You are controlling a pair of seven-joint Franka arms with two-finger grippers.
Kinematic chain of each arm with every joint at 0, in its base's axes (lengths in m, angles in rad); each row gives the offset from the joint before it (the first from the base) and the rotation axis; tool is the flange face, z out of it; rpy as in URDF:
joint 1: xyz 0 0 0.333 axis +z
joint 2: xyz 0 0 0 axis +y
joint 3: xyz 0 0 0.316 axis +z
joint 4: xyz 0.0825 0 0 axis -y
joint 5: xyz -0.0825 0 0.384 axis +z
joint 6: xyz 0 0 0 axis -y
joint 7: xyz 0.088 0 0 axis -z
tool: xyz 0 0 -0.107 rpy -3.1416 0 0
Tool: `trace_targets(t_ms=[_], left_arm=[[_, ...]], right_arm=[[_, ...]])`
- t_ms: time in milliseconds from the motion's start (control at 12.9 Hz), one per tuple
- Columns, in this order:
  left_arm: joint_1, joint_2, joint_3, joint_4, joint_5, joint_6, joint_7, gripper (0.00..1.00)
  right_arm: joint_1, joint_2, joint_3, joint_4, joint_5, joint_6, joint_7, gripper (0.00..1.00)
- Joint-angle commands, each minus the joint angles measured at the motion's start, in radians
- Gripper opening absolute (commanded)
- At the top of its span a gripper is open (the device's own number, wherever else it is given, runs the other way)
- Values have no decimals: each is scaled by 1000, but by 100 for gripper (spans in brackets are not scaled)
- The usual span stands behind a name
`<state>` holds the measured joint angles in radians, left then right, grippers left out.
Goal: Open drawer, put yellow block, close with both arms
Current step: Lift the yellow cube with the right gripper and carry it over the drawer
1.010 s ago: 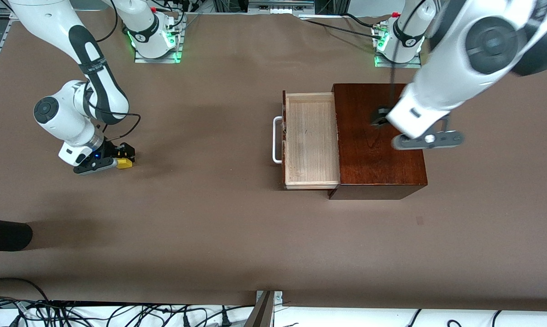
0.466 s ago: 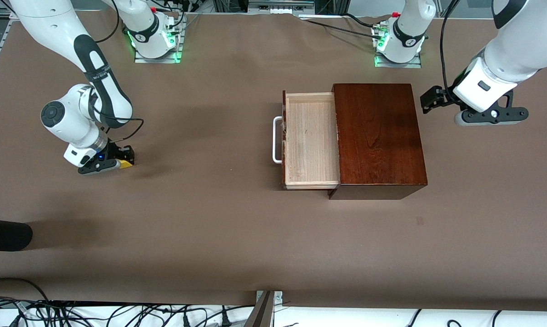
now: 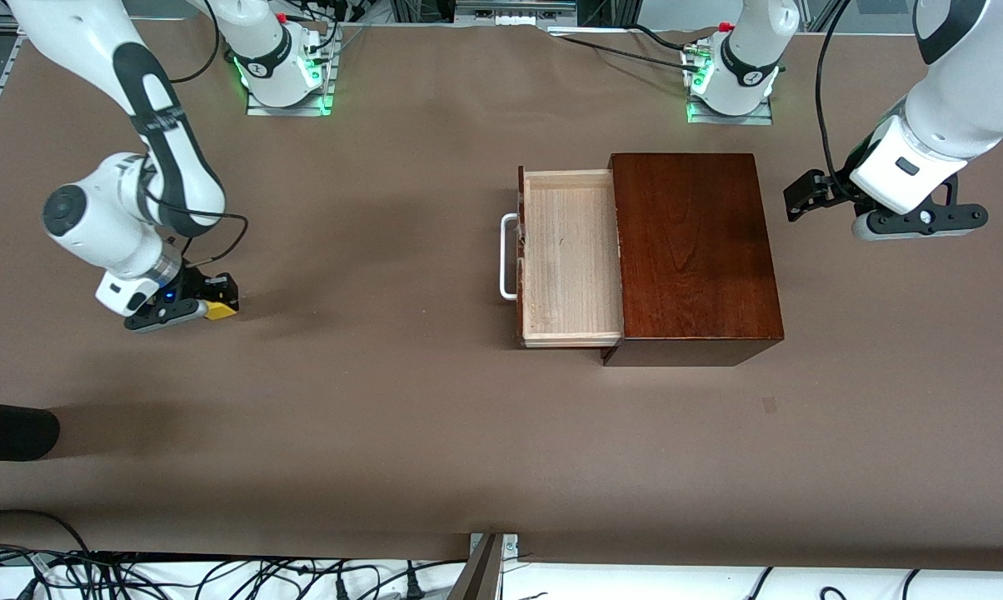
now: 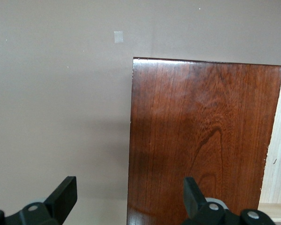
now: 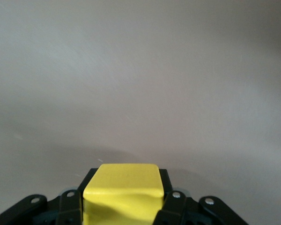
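Observation:
My right gripper (image 3: 216,302) is low over the table at the right arm's end, shut on the yellow block (image 3: 220,311). In the right wrist view the block (image 5: 124,187) sits tight between the black fingers (image 5: 171,206). The drawer (image 3: 570,250) stands pulled out of the dark wooden box (image 3: 693,242), its pale tray empty and its white handle (image 3: 507,256) pointing toward the right arm's end. My left gripper (image 3: 804,194) hangs open beside the box, toward the left arm's end. The left wrist view shows its fingers (image 4: 65,194) spread wide, with the box top (image 4: 201,140) between them.
A dark rounded object (image 3: 10,429) pokes onto the table near the front camera at the right arm's end. Cables (image 3: 218,575) run along the table's edge nearest that camera. A small pale mark (image 3: 769,405) lies on the brown cover, nearer that camera than the box.
My left arm swung off from above the box to beside it, toward the left arm's end. My right gripper shut on the yellow block and shifted slightly.

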<state>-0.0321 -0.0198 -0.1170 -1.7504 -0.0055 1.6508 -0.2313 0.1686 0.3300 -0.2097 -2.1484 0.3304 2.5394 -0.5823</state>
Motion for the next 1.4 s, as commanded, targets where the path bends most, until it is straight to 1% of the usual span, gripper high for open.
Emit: trace_targets(t_ms=[0, 155, 233, 311, 389, 544, 699, 777, 855, 933, 1166, 1321], left_arm=[[6, 58, 2, 84, -5, -11, 6, 100], [6, 58, 5, 92, -7, -8, 7, 100], [5, 64, 4, 95, -5, -8, 7, 100], [5, 72, 4, 98, -5, -2, 7, 100], [6, 89, 2, 124, -7, -2, 6, 100], [6, 112, 4, 147, -24, 3, 3, 100], [3, 123, 0, 167, -19, 3, 1, 100], [4, 124, 0, 167, -21, 6, 1, 100], [5, 124, -1, 170, -21, 24, 3, 100], [5, 124, -1, 170, -15, 33, 3, 100], [3, 124, -9, 169, -7, 26, 7, 100], [1, 124, -9, 169, -5, 26, 6, 100]], right_arm=[[-3, -31, 0, 118, 13, -154, -14, 11], [2, -31, -2, 215, 6, -256, -1, 11], [3, -29, -1, 267, -13, -308, 27, 11], [11, -29, 6, 318, -54, -347, 57, 11], [34, -23, 7, 370, -89, -397, 114, 11], [78, -20, 7, 448, -102, -494, 195, 11], [126, -22, 7, 488, -102, -550, 258, 11], [155, -20, 7, 511, -119, -577, 298, 11], [190, -20, 9, 536, -138, -600, 340, 11], [237, -20, 7, 553, -140, -626, 392, 11], [368, -17, 7, 591, -146, -639, 550, 11], [443, -2, 9, 619, -146, -639, 608, 11]])
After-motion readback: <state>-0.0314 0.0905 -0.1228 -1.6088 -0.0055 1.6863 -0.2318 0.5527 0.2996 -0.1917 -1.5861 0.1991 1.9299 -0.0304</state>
